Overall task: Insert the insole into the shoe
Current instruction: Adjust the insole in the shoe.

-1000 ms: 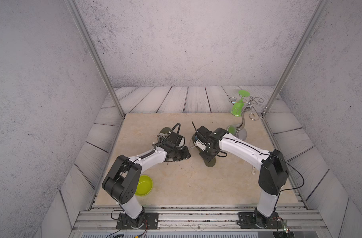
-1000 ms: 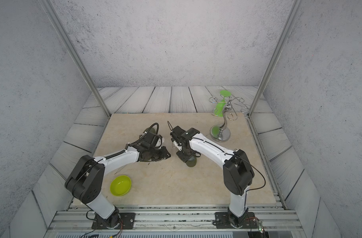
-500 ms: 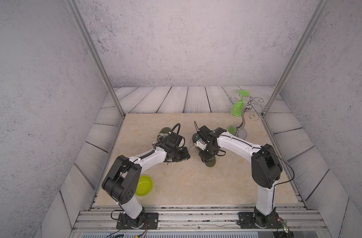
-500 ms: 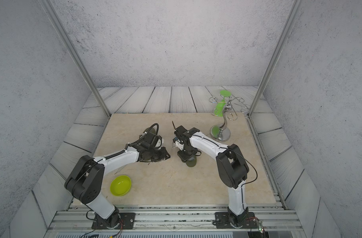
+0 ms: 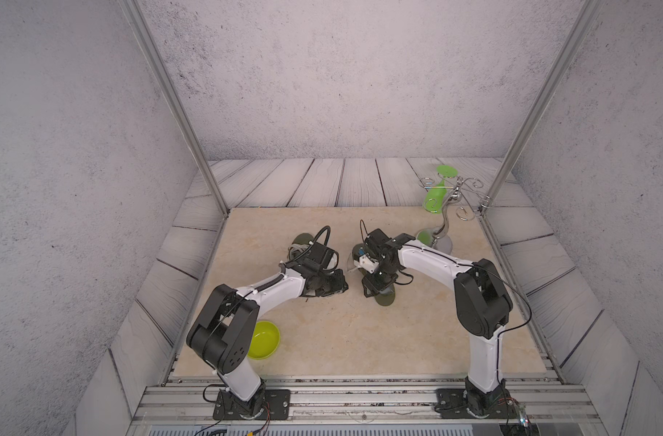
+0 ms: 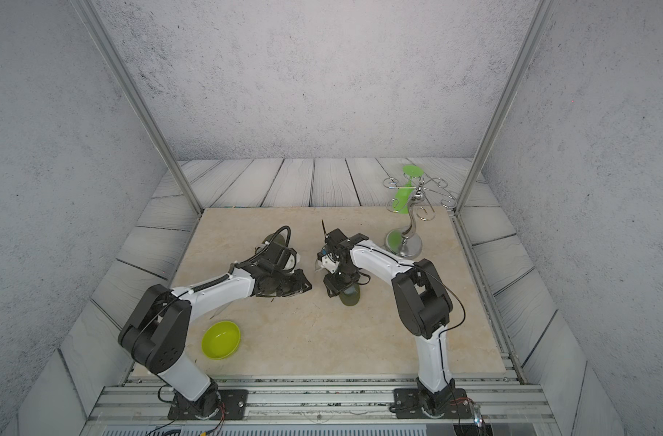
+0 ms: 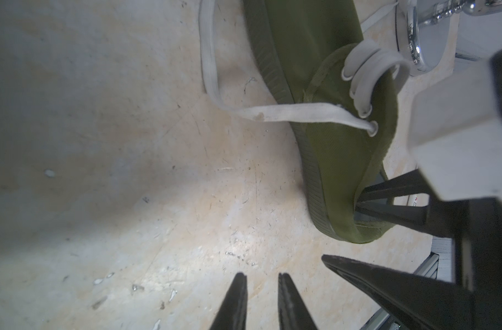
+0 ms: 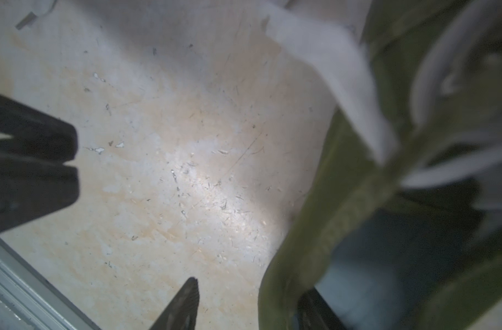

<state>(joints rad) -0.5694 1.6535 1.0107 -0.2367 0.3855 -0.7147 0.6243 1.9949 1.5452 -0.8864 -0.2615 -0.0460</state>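
Right wrist view: the right gripper (image 8: pixel 250 285) straddles the heel wall of the olive shoe (image 8: pixel 315 228). One finger is outside it over the bare counter (image 8: pixel 158 171), the other down inside the opening. The fingers stand moderately apart, with a clear gap on the outer side and nothing clamped. Just past the inner finger, a blue-grey surface inside the shoe reads as the insole (image 8: pixel 387 257). It is blurred and its toe end is hidden.

Left wrist view: the left gripper (image 7: pixel 261 275) sits low, just short of the heel, fingers only narrowly parted and empty. A loose lace (image 7: pixel 287 111) trails on the counter beyond them.

Judgement: insertion is late, with the heel end being seated. The next move calls for closing the right fingers on the heel wall without dragging the insole up. The left fingers are placed to steady the heel.
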